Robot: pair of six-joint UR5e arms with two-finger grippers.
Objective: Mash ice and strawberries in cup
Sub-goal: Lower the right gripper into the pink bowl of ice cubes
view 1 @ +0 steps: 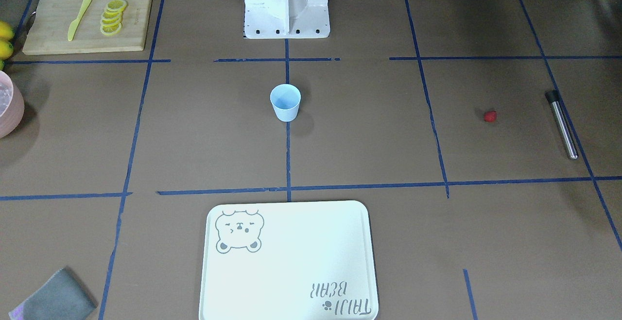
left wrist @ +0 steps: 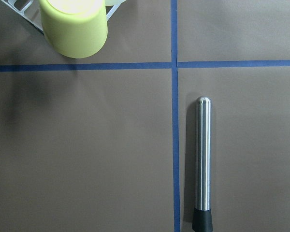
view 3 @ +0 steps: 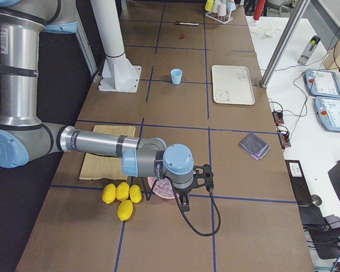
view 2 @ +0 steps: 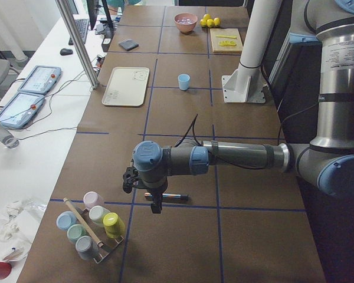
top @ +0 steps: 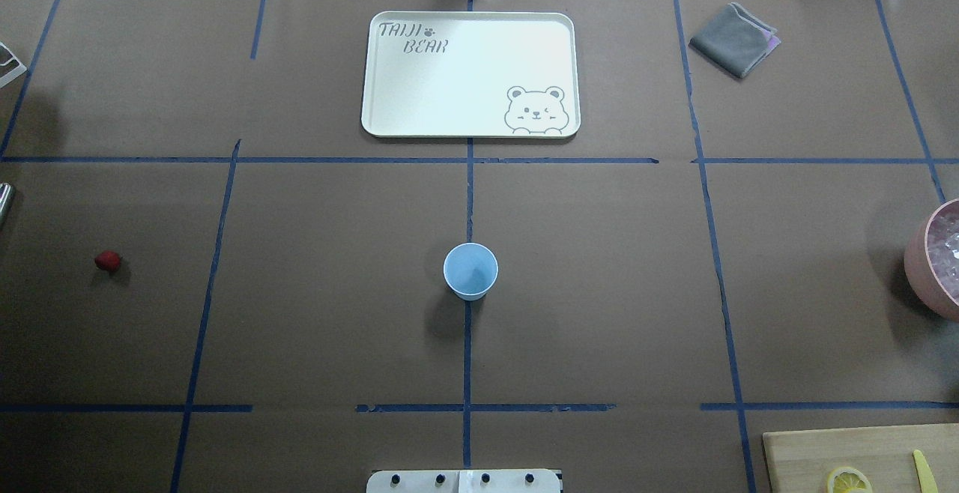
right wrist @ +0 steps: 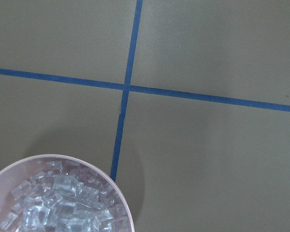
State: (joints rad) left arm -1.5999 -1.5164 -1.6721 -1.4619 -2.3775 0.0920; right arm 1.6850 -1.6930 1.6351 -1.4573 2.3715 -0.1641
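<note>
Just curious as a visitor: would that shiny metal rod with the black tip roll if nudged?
Probably, if pushed sideways: the shiny metal rod with the black tip is a smooth round cylinder lying flat on the brown table. Its polished surface looks slippery to pinch. It seems rigid, so it likely lifts without bending.

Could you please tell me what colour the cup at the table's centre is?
The cup is light blue, seen best in the overhead exterior view.
</note>
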